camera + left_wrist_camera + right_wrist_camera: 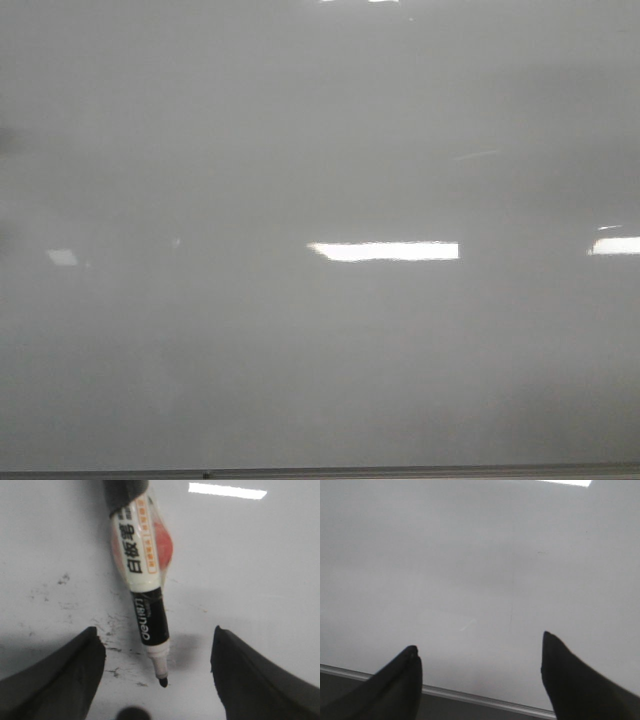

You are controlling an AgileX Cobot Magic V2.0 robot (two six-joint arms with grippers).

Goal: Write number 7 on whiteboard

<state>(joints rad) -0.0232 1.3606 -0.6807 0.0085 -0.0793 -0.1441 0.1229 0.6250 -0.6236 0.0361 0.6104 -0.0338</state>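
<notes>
A marker [141,587] lies between the open left claw [157,672] on the whiteboard [260,570].

left gripper [157,677]: two matte black fingers [55,680], broad, tapering to blunt rounded tips, slightly scuffed edge; right gripper [480,675]: same plain black wedge fingers [580,685], pointed tips, no visible markings

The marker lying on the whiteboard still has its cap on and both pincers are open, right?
Not quite. In the left wrist view the whiteboard marker is uncapped: its bare dark tip shows. It lies on the whiteboard between the fingers of the open left pincer. The right pincer is open too.
</notes>
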